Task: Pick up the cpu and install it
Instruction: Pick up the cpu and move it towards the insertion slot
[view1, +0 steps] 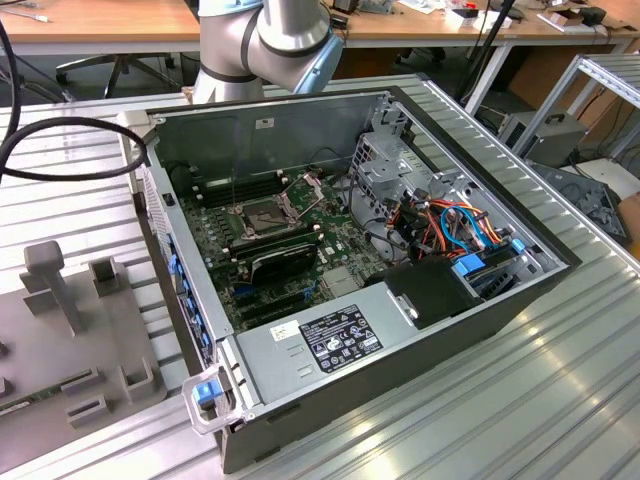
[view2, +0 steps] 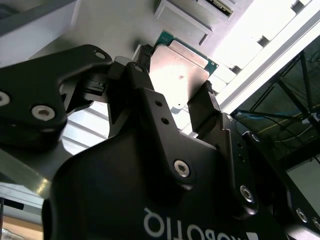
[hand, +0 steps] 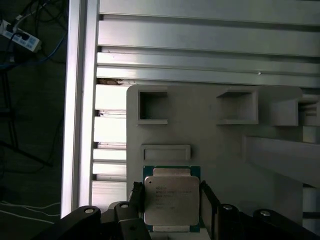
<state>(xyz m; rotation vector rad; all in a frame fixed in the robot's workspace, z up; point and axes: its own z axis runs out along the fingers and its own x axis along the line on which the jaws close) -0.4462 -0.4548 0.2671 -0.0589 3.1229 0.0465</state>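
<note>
First wrist view: black gripper (hand: 172, 194) clamps the small square silver-topped cpu (hand: 171, 202) by its edges; carry it level, squeeze gently

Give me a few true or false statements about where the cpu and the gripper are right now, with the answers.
1. The computer case is open, with its motherboard showing. True.
2. The cpu is above the motherboard. False: it is over the grey holder plate.
3. The cpu sits between the fingers of the gripper. True.
4. The cpu turns a green underside to the wrist cameras. False: its silver metal top faces them.
</note>
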